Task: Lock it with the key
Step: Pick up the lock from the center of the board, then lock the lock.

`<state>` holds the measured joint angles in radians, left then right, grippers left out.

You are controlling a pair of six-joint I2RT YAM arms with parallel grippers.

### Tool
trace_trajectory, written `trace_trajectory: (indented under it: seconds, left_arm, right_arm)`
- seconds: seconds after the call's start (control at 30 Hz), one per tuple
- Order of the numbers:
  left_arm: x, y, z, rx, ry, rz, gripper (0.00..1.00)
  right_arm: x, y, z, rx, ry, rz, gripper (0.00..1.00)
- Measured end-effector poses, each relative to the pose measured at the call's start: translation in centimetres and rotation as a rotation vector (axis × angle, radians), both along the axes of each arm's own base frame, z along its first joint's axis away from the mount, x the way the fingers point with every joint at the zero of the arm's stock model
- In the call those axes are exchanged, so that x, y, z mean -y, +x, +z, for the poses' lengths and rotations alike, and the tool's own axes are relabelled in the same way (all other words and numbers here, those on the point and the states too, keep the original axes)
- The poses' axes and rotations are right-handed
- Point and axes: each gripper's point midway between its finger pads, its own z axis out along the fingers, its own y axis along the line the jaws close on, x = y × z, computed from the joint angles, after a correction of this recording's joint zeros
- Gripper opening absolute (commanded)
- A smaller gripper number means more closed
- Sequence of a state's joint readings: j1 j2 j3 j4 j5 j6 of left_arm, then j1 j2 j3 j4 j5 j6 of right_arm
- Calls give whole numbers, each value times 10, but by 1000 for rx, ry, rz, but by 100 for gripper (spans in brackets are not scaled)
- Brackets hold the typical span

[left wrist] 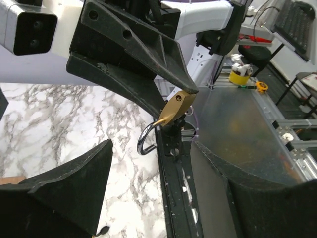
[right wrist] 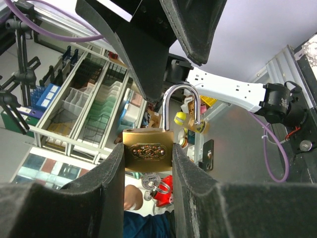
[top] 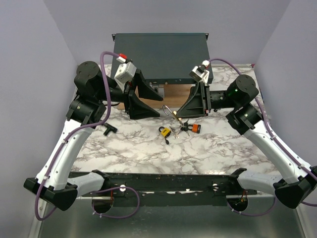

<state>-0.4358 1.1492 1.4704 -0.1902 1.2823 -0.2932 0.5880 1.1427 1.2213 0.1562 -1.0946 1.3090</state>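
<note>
Currently, the brass padlock [right wrist: 148,151] is clamped, shackle open, by the right gripper [right wrist: 147,159]; the left gripper [left wrist: 151,148] is spread wide, empty. The key [top: 196,128] is seen in the brass padlock's keyway. If it is seized by its bunch, the keyway could be missed.

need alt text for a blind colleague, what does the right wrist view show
A brass padlock is clamped between the right arm's jaws, its shackle raised open. Keys hang underneath, and the left arm's open jaws hover above.
</note>
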Motion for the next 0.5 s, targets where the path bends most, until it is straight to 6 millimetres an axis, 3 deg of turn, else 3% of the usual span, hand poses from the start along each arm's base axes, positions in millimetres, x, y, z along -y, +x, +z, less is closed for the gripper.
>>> trace_trajectory:
  seconds: [0.27,0.5]
  left_arm:
    - [0,-3,2,-11,-5,-35,55]
    - [0,-4,-1,-26,2,-50,43]
  right_arm:
    - [-6,0,2,-1,1,18,1]
    - [-13,-2,4,3,5,42,1]
